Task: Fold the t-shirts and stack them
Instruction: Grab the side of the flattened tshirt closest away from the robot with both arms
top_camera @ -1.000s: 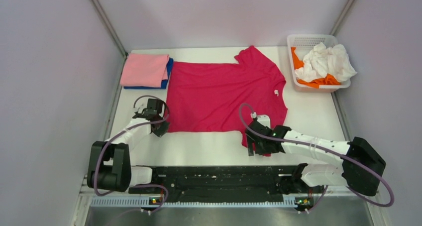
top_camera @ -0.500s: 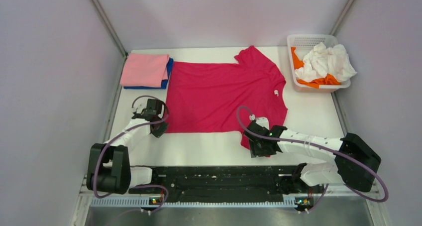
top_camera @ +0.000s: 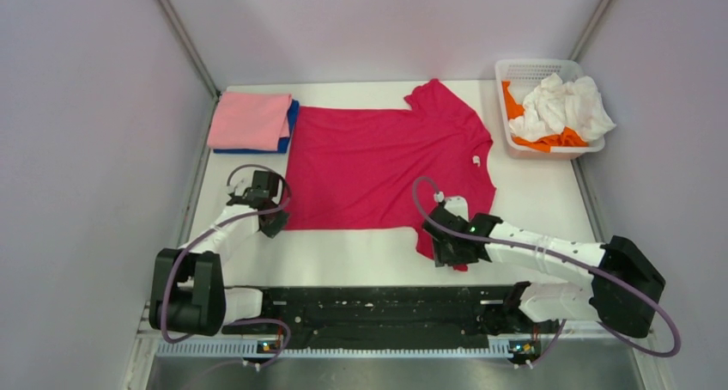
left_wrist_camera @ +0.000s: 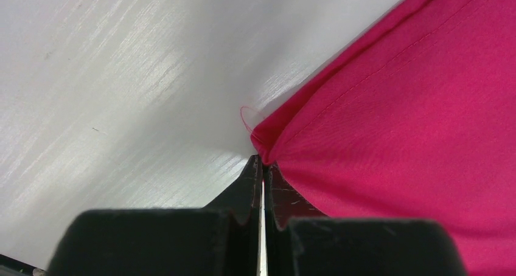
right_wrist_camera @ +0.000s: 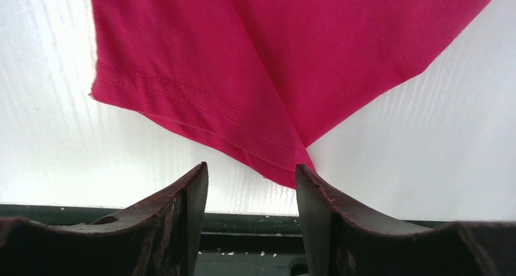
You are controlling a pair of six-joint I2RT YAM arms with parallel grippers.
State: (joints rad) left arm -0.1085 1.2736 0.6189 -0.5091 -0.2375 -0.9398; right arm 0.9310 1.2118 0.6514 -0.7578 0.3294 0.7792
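Fold under way: the crimson-red short-sleeved cloth t-shirt [top_camera: 386, 162] is lying flat across the middle of the white bench [top_camera: 532, 201]. Its long axis is running left to right, with the hem toward my left arm and the neck toward my right. My left fingers [left_wrist_camera: 262, 166] are pinching shut on the near hem corner, the cloth puckering at their tips. My right fingers [top_camera: 448, 254] are standing partly apart over the near sleeve, whose pointed tip is reaching just into the gap between them; they are gripping nothing. The shirt is stretching away from both sets of fingers toward the far wall, so a fold would, I judge, be carrying the near edge that way. A folded light pink t-shirt [top_camera: 251, 120] is resting on a blue one [top_camera: 294, 122] at far left. White [top_camera: 562, 106] and orange [top_camera: 513, 102] ones are lying heaped in the white plastic mesh basket [top_camera: 506, 70] at far right. From above, my right arm is hiding part of the sleeve, and I cannot tell how much cloth my left fingers are biting.
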